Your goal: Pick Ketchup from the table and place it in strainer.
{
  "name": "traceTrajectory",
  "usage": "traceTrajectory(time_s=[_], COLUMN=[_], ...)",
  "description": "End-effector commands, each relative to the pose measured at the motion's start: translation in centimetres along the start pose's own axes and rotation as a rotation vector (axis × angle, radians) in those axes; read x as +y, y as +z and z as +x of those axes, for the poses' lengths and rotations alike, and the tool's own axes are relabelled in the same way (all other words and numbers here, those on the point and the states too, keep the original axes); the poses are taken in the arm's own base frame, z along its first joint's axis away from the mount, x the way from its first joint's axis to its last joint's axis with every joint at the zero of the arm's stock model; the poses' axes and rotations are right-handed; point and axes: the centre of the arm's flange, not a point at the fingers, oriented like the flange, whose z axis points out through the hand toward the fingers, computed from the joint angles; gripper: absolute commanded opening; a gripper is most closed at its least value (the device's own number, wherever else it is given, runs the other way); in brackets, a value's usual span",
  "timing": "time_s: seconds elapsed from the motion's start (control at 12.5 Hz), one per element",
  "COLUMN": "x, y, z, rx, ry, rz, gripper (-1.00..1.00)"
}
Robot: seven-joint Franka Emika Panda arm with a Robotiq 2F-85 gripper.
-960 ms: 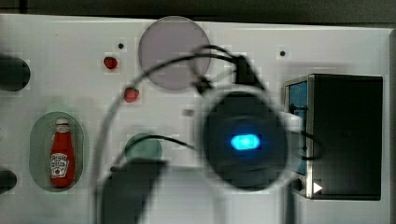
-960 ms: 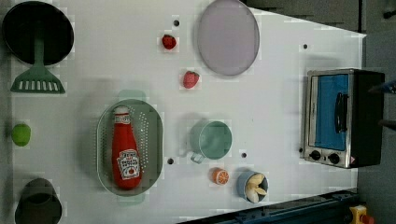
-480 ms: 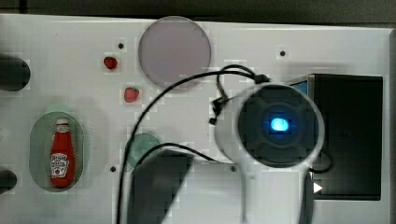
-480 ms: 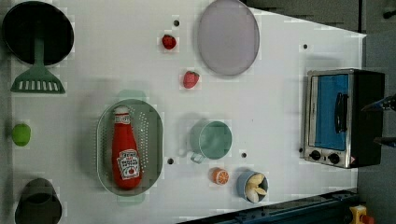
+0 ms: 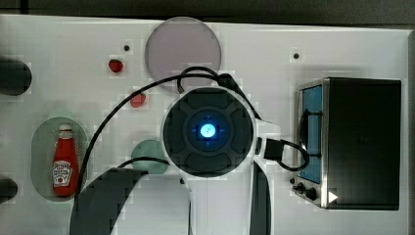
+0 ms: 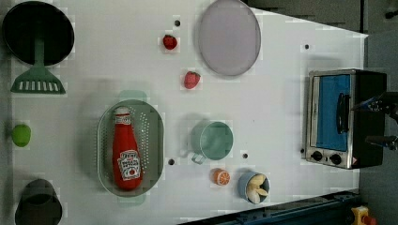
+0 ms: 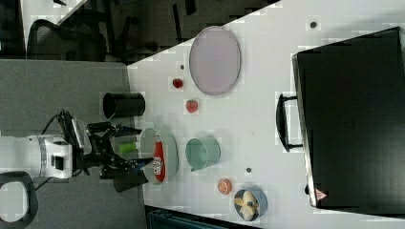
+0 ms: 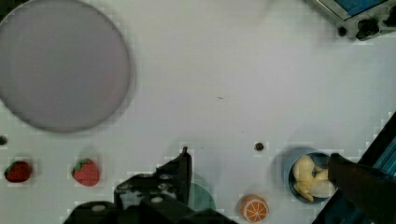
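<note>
The arm point(image 5: 208, 131) is over the table's middle.

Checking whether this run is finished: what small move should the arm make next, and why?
Probably just stay clear, or retreat a little further, with nothing left to grasp. The ketchup bottle already lies on its side inside the strainer, cap toward the left view's top. The gripper is open and empty, high above the table, away from the strainer.

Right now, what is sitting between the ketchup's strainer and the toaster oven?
In the left view, a mint-green cup stands between the strainer holding the Ketchup and the toaster oven; an orange slice and a blue bowl are there too.
</note>
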Motion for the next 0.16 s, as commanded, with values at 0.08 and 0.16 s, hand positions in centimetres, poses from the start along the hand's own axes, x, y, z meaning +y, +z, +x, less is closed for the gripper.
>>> traceTrajectory(time_s=[0.08,0.16], x=[1.24,1.24], y=[-1.48,-1.49], z=[1.04,1.04], rx=[0.01,0.01], ry=[0.0,0.0], rz=[0.029,0.029], gripper=[1.0,1.0])
